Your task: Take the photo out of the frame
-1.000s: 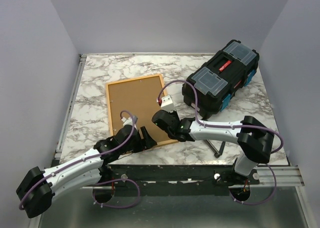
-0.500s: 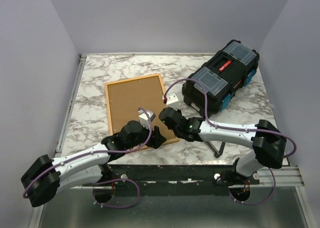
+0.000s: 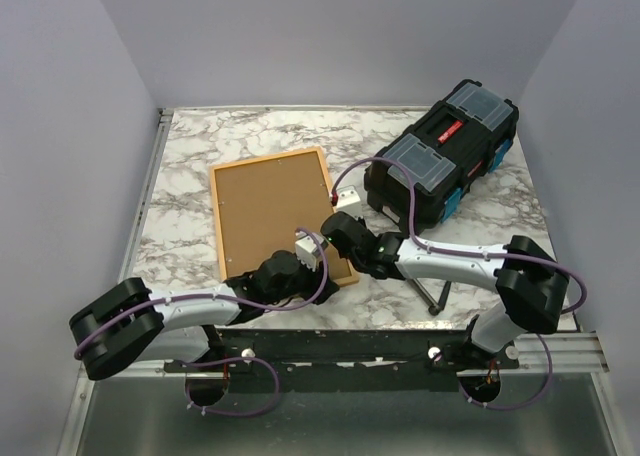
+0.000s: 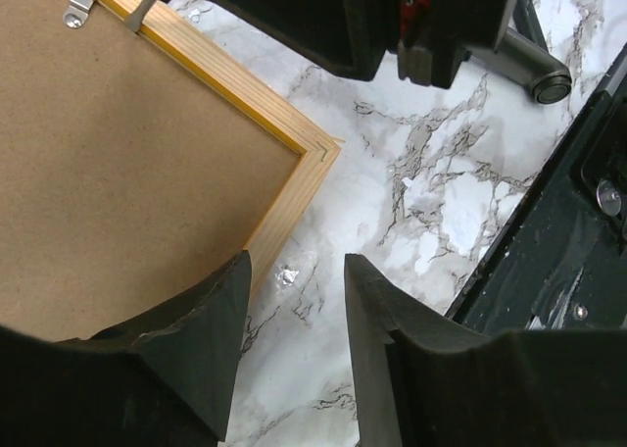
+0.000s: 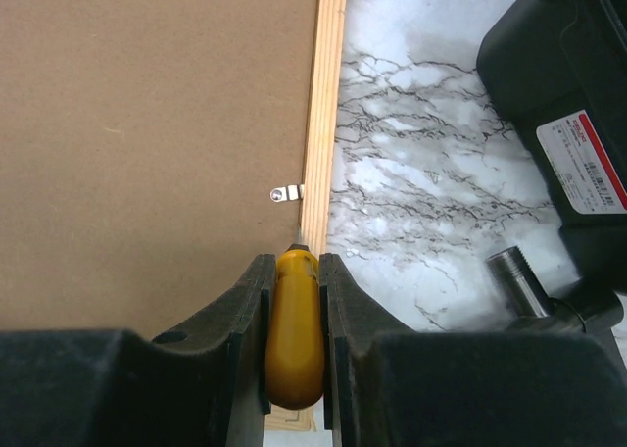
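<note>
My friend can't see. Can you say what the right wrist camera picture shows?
The right gripper pinches a yellow tool handle, its tip aimed at the wooden back edge of the frame, just below a small metal clip. The brown backing board fills the left side; marble table and part of a black toolbox are on the right.

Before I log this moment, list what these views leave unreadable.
Photo: picture side, every view, faces down; only its brown back shows.
Yellow tool in the right pincer: tip mostly hidden behind its handle, right wrist view.
Black toolbox: right wrist view, cut off by the edge.
</note>
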Robot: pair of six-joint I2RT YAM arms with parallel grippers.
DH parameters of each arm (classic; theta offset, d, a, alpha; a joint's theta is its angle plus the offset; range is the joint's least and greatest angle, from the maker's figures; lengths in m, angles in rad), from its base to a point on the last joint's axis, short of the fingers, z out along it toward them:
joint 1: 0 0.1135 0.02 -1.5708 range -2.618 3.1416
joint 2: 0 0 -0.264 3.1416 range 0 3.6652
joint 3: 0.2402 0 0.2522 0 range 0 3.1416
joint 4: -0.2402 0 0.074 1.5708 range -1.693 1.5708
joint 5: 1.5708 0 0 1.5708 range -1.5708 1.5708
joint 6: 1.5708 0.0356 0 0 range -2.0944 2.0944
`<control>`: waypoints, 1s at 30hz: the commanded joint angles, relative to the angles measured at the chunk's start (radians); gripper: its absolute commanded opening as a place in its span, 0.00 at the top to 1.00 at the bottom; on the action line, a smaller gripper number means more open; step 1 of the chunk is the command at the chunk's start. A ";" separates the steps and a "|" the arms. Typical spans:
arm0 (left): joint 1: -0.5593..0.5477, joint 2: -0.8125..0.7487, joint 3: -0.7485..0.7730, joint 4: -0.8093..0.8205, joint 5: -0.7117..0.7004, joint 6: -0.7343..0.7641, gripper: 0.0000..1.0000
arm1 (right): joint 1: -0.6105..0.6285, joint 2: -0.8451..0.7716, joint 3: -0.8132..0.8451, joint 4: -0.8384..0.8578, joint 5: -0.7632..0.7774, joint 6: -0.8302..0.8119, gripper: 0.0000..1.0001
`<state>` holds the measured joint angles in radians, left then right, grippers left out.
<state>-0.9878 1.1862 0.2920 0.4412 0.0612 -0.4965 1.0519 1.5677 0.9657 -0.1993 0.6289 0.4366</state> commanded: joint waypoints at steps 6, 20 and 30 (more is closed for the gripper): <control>-0.011 0.039 -0.037 0.062 0.015 -0.065 0.65 | -0.013 0.048 0.002 0.063 -0.020 -0.009 0.99; -0.012 0.000 0.014 -0.035 0.054 -0.081 0.63 | -0.012 -0.014 0.065 -0.032 -0.017 -0.015 1.00; 0.016 -0.129 0.040 -0.129 -0.007 -0.054 0.37 | -0.010 -0.057 0.039 -0.030 -0.044 0.009 0.99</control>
<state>-0.9947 1.0496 0.3111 0.3538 0.0837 -0.5751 1.0451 1.5249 0.9977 -0.2249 0.6067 0.4294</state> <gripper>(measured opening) 0.617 0.246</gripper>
